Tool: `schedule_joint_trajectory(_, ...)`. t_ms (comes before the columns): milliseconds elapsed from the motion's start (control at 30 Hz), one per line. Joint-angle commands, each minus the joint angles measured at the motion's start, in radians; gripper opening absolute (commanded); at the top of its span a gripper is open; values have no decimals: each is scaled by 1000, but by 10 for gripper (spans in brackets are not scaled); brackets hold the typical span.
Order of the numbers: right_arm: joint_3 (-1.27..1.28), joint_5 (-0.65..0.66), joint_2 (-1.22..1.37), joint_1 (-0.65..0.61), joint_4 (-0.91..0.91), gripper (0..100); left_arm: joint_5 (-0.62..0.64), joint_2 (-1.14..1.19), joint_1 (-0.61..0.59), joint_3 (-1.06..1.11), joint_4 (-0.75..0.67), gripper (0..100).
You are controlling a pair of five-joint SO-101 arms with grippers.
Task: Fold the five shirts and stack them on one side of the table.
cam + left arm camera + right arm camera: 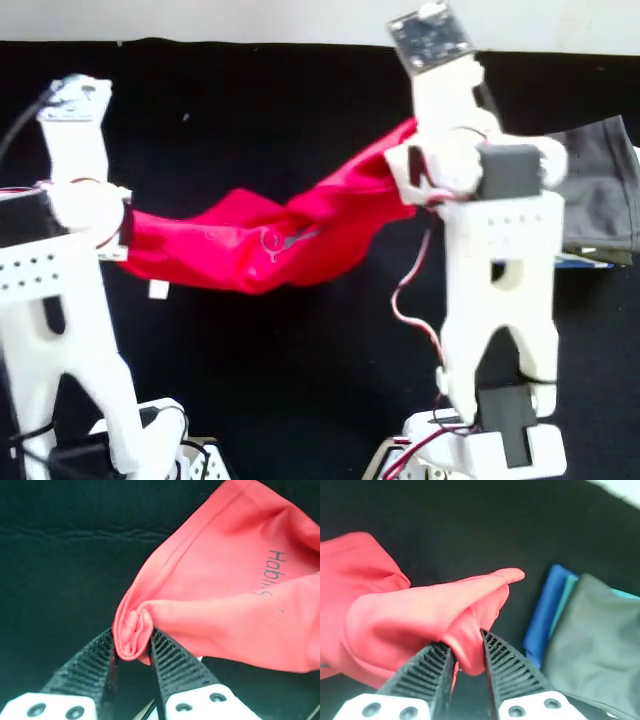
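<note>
A red shirt (270, 240) hangs stretched between both arms above the black table (300, 110). My left gripper (132, 652) is shut on a bunched corner of the red shirt (225, 595), at the left of the high view (120, 228). My right gripper (466, 655) is shut on the other end of the red shirt (410, 615), higher up at the right of centre (415, 165). The cloth sags in the middle. A stack of folded shirts, grey (595, 645) on teal and blue (545, 620), lies at the table's right side (600, 190).
The table is covered in black cloth, with a pale wall strip (250, 20) behind its far edge. A small white tag (158, 290) hangs under the red shirt near the left arm. Both arm bases (470, 440) stand at the near edge.
</note>
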Motion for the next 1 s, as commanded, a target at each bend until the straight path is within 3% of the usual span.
schedule_joint_trajectory(0,170,11,76,10,-280,6,8,-24,10,165,-227,8)
schedule_joint_trajectory(200,131,8,363,10,-558,6,8,-24,-39,352,-485,8)
schedule_joint_trajectory(367,-94,8,596,8,-576,23,8,-24,-102,458,-637,8)
schedule_joint_trajectory(600,-381,8,670,12,-231,287,5,-4,-147,495,-680,8)
schedule_joint_trajectory(867,-664,12,671,-1,171,242,8,209,-148,384,-686,8)
schedule_joint_trajectory(967,-727,11,668,-8,236,241,8,282,-148,346,-686,8)
